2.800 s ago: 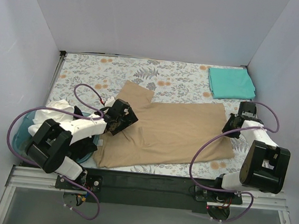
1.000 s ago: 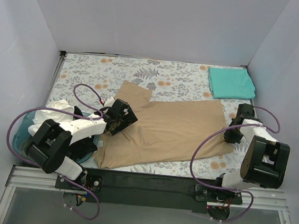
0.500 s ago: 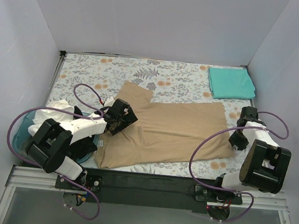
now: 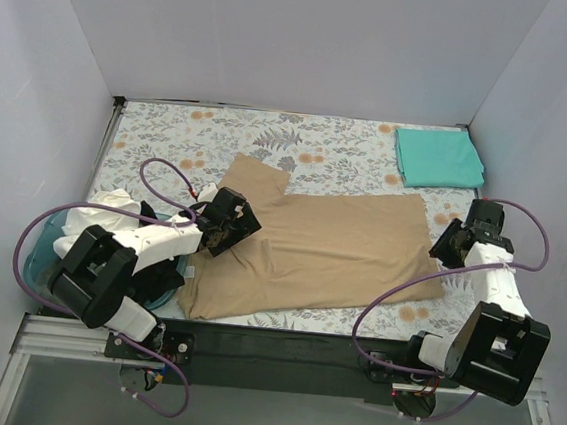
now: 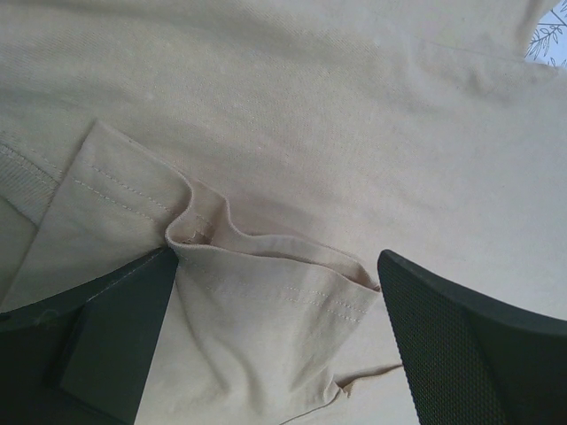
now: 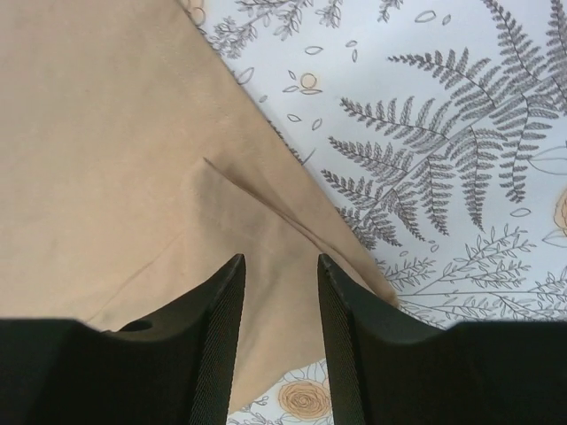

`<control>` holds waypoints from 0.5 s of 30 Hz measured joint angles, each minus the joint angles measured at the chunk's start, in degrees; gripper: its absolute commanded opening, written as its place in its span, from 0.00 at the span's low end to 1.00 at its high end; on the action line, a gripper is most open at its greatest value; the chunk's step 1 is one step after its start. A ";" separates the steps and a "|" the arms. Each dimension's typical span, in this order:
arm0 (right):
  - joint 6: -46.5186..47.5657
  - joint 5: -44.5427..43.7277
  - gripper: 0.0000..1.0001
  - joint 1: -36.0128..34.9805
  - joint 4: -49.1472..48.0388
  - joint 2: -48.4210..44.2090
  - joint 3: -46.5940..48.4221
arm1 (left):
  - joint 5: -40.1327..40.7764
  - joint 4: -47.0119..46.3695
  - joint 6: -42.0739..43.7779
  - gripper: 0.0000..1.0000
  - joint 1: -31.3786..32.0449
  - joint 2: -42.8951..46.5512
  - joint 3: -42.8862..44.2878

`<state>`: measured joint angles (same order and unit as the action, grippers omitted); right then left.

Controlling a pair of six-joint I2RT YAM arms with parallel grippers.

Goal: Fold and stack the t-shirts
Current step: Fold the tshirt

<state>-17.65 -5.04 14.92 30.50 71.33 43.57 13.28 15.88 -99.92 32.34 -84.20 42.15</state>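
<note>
From above, the tan t-shirt (image 4: 330, 247) lies spread across the middle of the floral desk (image 4: 170, 136). A folded teal t-shirt (image 4: 439, 157) sits at the far right corner. A bundled white t-shirt (image 4: 114, 202) lies on the blue basket (image 4: 45, 242) at the left. The left fingers (image 4: 224, 225) are over the tan shirt's left part, and the right fingers (image 4: 458, 244) are at its right edge.

In the left wrist view, the 2 left fingers (image 5: 115, 328) stand wide apart, a puckered hem lying loose between them.

In the right wrist view, the right fingers (image 6: 213, 336) are a narrow gap apart above the shirt's corner, holding nothing.
</note>
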 measured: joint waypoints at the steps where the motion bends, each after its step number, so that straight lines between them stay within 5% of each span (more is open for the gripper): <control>1: 0.52 1.33 0.43 -0.11 -0.61 -0.68 0.00 | -0.04 0.00 0.04 0.98 0.00 0.00 0.00; 13: 2.69 2.51 0.34 -0.13 -1.97 7.06 -0.33 | -0.37 -0.07 0.50 0.98 -0.04 -0.02 0.00; 15: 2.62 1.07 0.26 -0.13 -1.97 8.28 -0.33 | -0.39 -0.07 0.52 0.98 -0.09 -0.02 0.00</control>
<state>-15.03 -3.97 14.79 28.53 79.61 43.24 12.88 15.81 -99.39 32.25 -84.23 42.15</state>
